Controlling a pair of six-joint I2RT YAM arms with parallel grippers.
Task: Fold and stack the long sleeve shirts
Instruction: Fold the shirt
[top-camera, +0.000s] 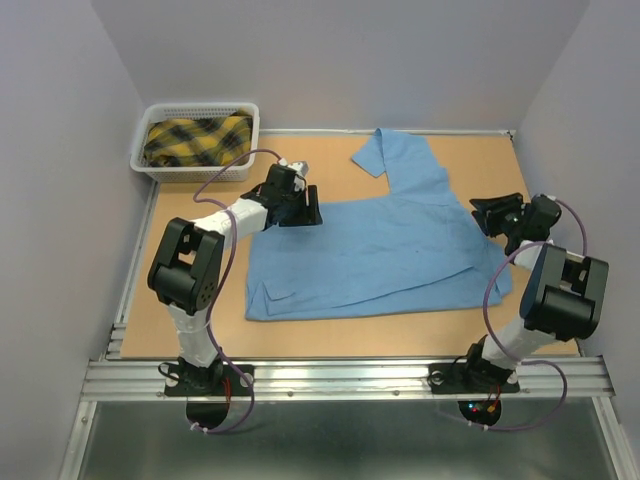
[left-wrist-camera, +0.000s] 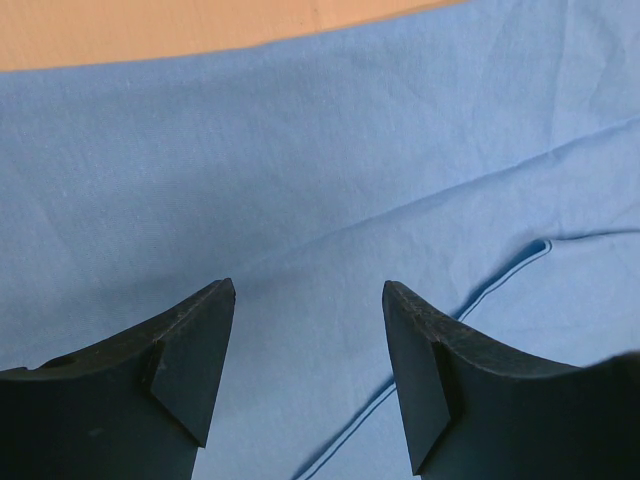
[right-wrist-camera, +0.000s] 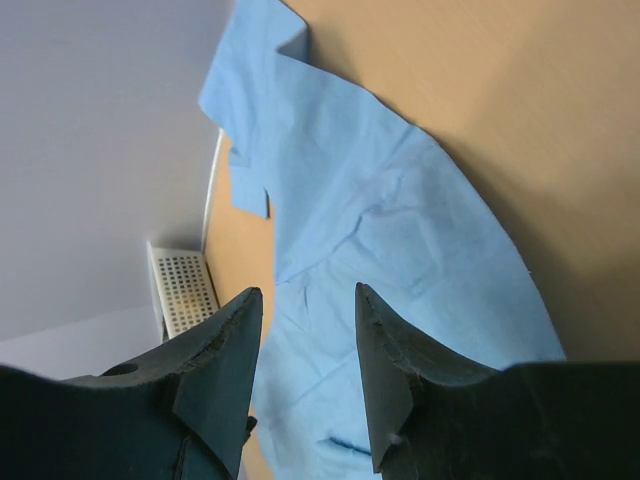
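The left gripper (left-wrist-camera: 310, 290) and right gripper (right-wrist-camera: 308, 295) hang spread and empty, the light blue shirt (top-camera: 370, 255) just below their fingertips, seemingly poised to pinch its edges for folding.

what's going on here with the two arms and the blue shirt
Two robot arms are working on a light blue shirt spread on the table, one sleeve sticking out toward the far side. The left gripper is open over the shirt's far left edge, the right gripper open at its right edge; neither holds cloth. A white basket at the far left holds a yellow plaid cloth.
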